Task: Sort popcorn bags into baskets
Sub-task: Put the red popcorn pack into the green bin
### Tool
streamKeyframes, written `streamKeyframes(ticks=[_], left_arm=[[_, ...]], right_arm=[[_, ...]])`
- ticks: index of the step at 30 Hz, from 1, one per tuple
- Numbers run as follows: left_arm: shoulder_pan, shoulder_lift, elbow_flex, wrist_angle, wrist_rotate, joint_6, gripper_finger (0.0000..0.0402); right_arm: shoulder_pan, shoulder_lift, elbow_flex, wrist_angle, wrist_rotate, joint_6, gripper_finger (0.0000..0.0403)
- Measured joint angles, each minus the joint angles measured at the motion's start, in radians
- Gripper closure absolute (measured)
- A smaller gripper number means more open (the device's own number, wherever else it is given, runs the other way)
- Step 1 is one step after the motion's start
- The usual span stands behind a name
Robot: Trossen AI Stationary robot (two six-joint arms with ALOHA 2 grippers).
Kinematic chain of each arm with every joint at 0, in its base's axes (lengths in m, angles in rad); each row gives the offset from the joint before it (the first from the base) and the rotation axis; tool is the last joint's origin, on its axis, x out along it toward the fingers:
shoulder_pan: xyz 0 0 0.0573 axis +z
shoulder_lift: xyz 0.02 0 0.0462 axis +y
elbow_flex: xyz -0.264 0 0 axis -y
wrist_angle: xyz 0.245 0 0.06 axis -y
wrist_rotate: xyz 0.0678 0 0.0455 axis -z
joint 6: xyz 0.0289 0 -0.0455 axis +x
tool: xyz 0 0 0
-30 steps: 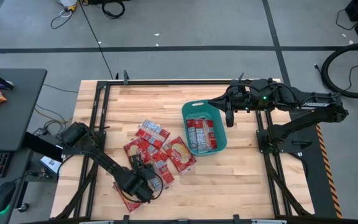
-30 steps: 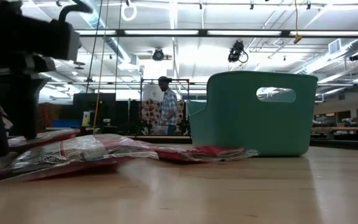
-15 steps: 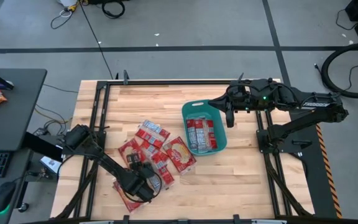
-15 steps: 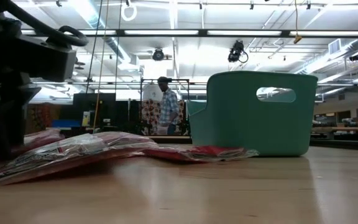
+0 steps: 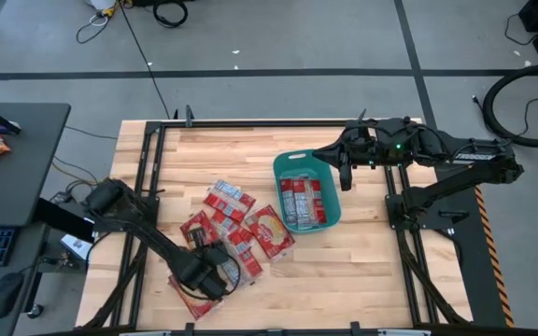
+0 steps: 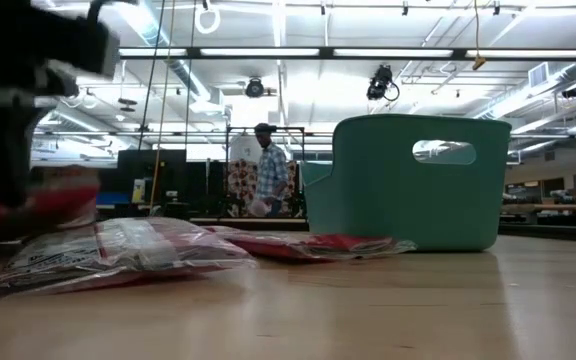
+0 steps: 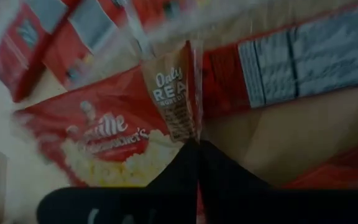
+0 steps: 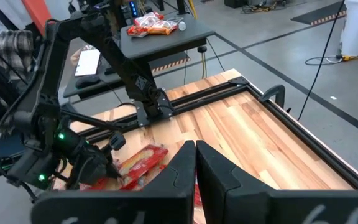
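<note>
The left gripper [image 5: 215, 277] has clamped shut on a popcorn bag [image 7: 117, 140], lifting its edge; the teal basket [image 5: 281, 166] lies well beyond it, nearer the closed right gripper [image 5: 344, 175].

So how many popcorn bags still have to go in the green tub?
Some popcorn bags already lie in the teal tub. The left gripper is shut on one popcorn bag from the pile near the front of the table. Roughly six or seven bags look left there. The right gripper waits shut beside the tub.
</note>
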Motion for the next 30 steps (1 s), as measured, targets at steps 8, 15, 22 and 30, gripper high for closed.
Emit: streamKeyframes(ticks=[8,15,22,30], left_arm=[[0.015,-0.13,0.001,-0.018,-0.03,0.004,0.0398],[0.059,-0.194,0.001,-0.021,-0.033,0.023,0.0399],[0.101,-0.262,0.001,-0.006,-0.037,0.061,0.0399],[0.188,-0.289,0.001,0.096,0.006,0.176,0.04]], right_arm=[[0.0,0.0,0.0,0.024,0.002,-0.016,0.0385],[0.0,0.0,0.0,0.029,0.006,-0.019,0.0385],[0.0,0.0,0.0,0.029,0.006,-0.019,0.0385],[0.0,0.0,0.0,0.029,0.006,-0.019,0.0385]])
